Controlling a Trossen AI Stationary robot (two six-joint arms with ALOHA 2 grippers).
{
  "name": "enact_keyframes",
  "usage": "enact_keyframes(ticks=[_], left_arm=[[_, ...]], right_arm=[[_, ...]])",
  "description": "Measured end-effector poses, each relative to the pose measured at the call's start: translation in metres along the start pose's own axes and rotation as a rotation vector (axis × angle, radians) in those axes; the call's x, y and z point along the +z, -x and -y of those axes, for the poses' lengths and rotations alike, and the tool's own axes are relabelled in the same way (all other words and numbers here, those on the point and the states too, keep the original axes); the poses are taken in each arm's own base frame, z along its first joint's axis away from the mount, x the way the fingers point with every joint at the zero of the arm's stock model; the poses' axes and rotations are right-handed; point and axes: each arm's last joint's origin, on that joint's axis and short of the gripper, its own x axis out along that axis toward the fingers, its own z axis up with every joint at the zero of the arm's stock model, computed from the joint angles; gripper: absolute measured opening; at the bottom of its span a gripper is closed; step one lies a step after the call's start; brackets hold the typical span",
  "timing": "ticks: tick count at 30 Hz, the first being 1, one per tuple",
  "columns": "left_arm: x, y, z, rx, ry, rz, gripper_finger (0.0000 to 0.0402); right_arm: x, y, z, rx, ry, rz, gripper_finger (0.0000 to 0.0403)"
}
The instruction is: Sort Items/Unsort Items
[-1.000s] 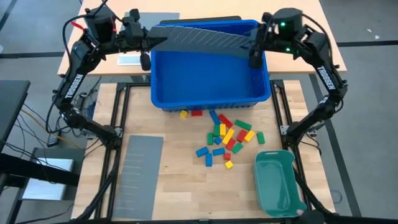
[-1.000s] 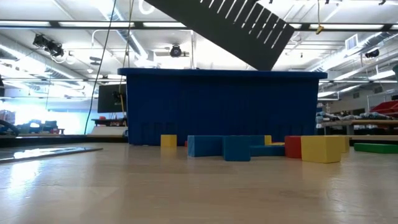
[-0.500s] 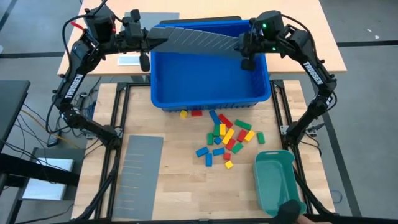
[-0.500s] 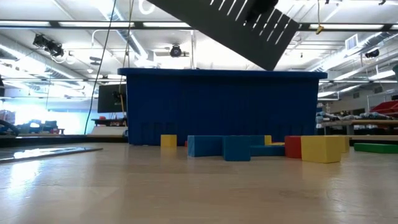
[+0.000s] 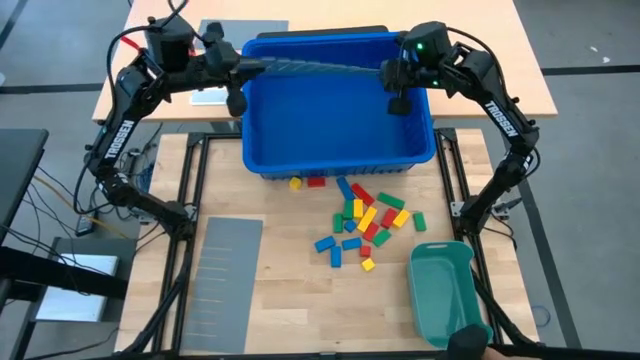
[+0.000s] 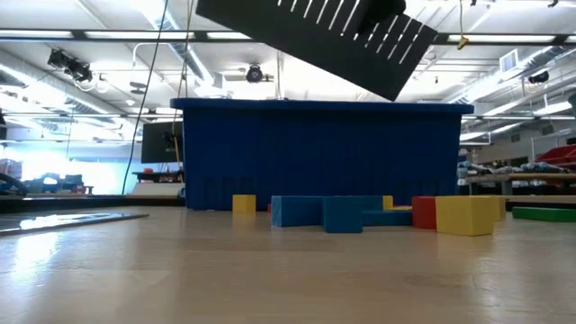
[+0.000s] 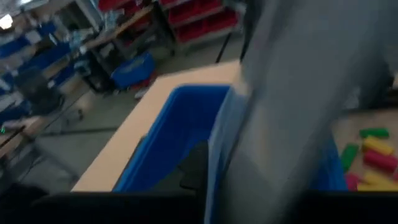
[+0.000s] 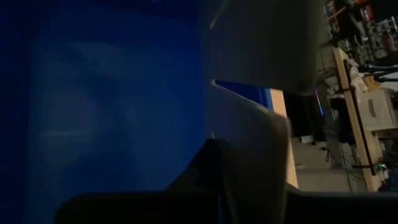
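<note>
A flat grey slotted divider sheet (image 5: 315,67) hangs over the blue bin (image 5: 340,130), nearly on edge in the high view and slanting in the low view (image 6: 315,40). My left gripper (image 5: 243,68) is at its left end and my right gripper (image 5: 390,72) is shut on its right end. The items, small red, yellow, green and blue blocks (image 5: 362,218), lie loose on the table in front of the bin, also seen in the low view (image 6: 360,211). No gripper is near them. My right gripper holds the divider sheet by its right end (image 5: 382,70), coming from the table's right and slanting down. The sheet (image 8: 249,124) runs past the fingers, which hide the place of contact. It is lifted clear above the bin, tipped on edge.
A teal tray (image 5: 445,295) lies at the near right. A second grey slotted sheet (image 5: 225,275) lies flat at the near left, and another grey sheet (image 5: 245,28) lies behind the bin. The bin's walls stand right below the hanging sheet.
My right gripper has moved toward the table's left and down onto the divider sheet's right end. The sheet has tipped from a broad slant to nearly on edge seen from above. In the low view more of it has come down into sight.
</note>
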Motion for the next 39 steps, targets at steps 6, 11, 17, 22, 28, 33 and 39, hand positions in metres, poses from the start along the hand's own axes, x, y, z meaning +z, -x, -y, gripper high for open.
enact_keyframes(ticks=[6,11,17,22,28,33,39], left_arm=[[-0.007,0.002,-0.002,0.122,0.006,-0.130,0.0109],[-0.007,0.014,-0.002,0.186,-0.002,-0.161,0.0129],[-0.004,0.036,0.001,0.217,-0.024,-0.143,0.0133],[-0.001,0.052,0.003,0.227,-0.025,-0.118,0.0133],[-0.008,0.052,0.002,0.191,-0.024,-0.164,0.0133],[-0.016,0.047,-0.004,0.165,-0.018,-0.174,0.0133],[-0.037,0.030,-0.010,0.136,0.014,-0.224,0.0133]], right_arm=[[-0.007,0.000,0.001,0.015,0.007,-0.043,0.0002],[-0.015,-0.001,0.004,0.043,-0.013,-0.057,0.0001],[-0.021,-0.002,0.005,0.076,-0.027,-0.064,0.0001],[-0.024,-0.002,0.004,0.109,-0.027,-0.075,0.0000],[-0.027,-0.003,0.002,0.124,-0.059,-0.108,0.0000],[-0.028,-0.008,0.001,0.138,-0.069,-0.132,0.0000],[-0.026,-0.028,-0.001,0.178,-0.065,-0.146,0.0000]])
